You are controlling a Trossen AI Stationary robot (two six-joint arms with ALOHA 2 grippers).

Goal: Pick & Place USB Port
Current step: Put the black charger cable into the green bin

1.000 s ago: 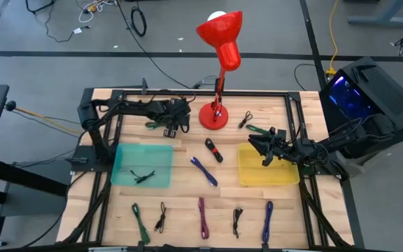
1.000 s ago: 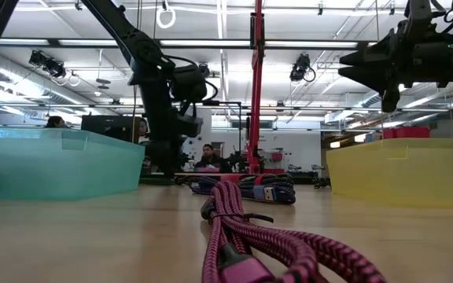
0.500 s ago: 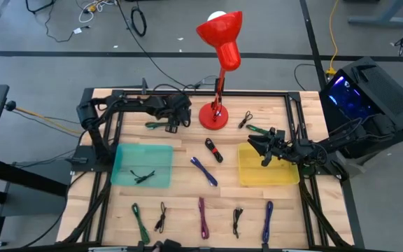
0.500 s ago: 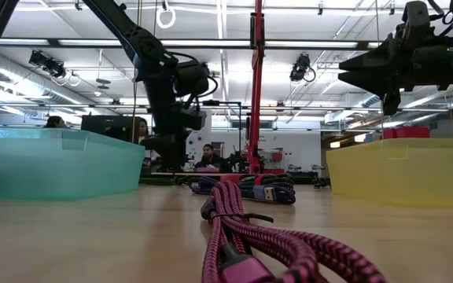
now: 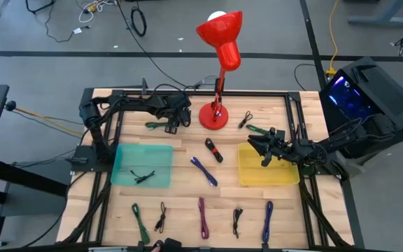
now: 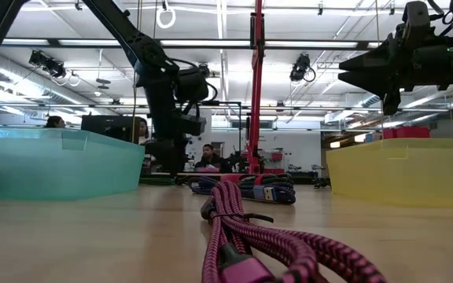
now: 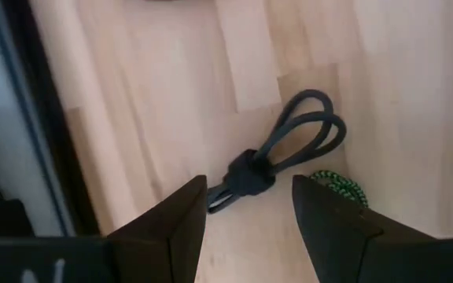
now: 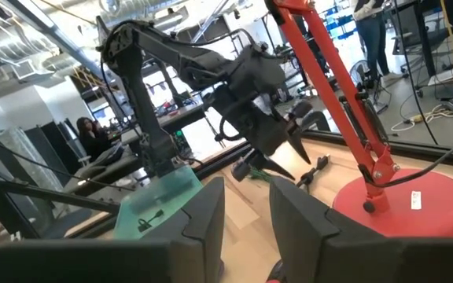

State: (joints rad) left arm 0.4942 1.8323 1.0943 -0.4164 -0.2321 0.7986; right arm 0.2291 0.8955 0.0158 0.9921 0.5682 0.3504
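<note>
— Where does your target lie from the left fingers?

— Straight ahead of them. In the left wrist view the dark bundled cable sits on the counter in the gap between your two fingers, released and spread with nothing in them. Its knotted middle is nearest the gap; its loops run away from you on a slant, so the long axis lies diagonal to the line joining your fingertips, not square across it.

— Anything crowding it?

— A green braided cable lies just beside the knot, on the side of one finger. You want the dark one alone, so I judge a slight wrist turn worth making before you descend.

— And from above?

— The left gripper hangs over the far-left part of the counter, by the green cable and near the base of the red lamp. The teal bin lies nearer you than that spot.

— Which arm should take it?

— The left, clearly. The right gripper hovers at the far edge of the yellow bin, well apart from this cable, its fingers open and empty in the right wrist view.

— What lies beyond?

— More cables are scattered across the counter, and there are people in the room behind it.
</note>
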